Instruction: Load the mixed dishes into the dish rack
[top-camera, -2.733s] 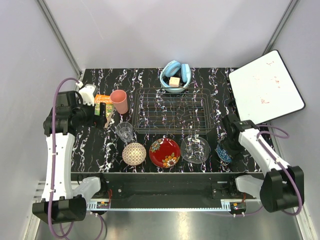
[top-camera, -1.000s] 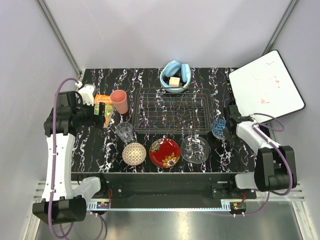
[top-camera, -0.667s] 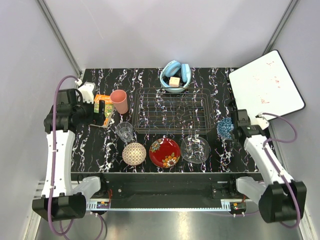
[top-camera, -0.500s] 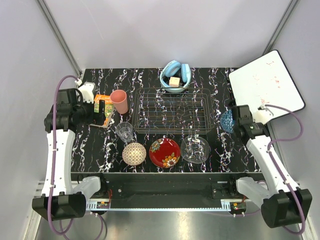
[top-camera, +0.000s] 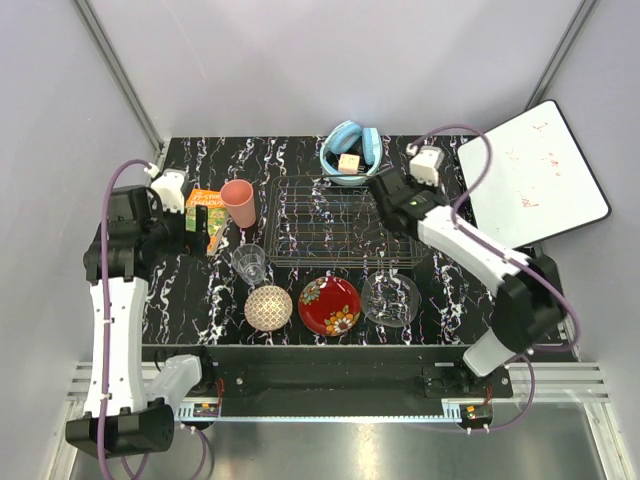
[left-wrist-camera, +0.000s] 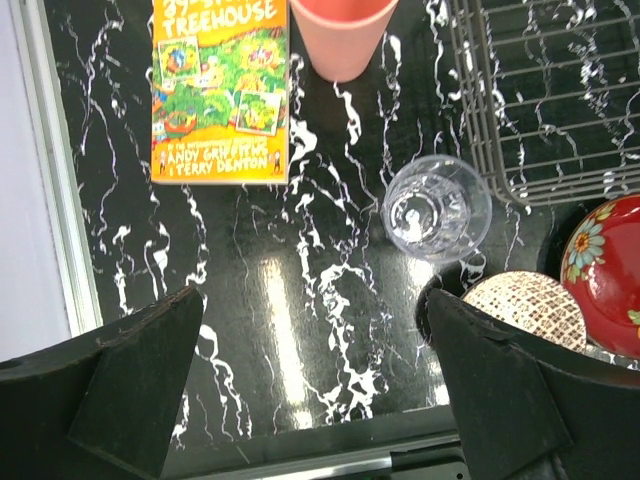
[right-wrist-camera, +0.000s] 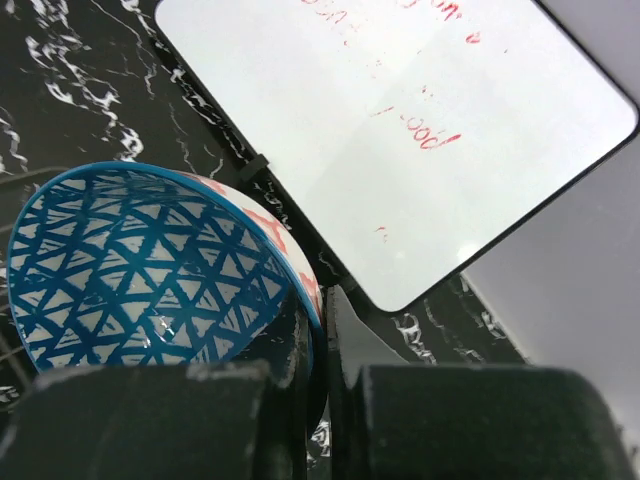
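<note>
My right gripper (right-wrist-camera: 318, 330) is shut on the rim of the blue patterned bowl (right-wrist-camera: 150, 270), which it holds tilted. In the top view that gripper (top-camera: 383, 190) hangs over the right rear part of the wire dish rack (top-camera: 345, 222), and the bowl is hidden under it. My left gripper (left-wrist-camera: 310, 400) is open and holds nothing, above the table left of the glass tumbler (left-wrist-camera: 437, 208). The pink cup (top-camera: 238, 203) stands by the rack's left rear corner. Along the front sit the cream speckled bowl (top-camera: 268, 308), the red floral plate (top-camera: 330, 305) and the clear glass plate (top-camera: 390, 299).
A pair of light blue headphones with a yellow cube (top-camera: 350, 155) lies behind the rack. An orange-green booklet (left-wrist-camera: 220, 90) lies left of the pink cup. A white board (top-camera: 530, 175) leans over the table's right rear corner.
My right arm has swung the blue bowl from the table's right edge up and left to above the rack's right rear part. The left arm has hardly moved.
</note>
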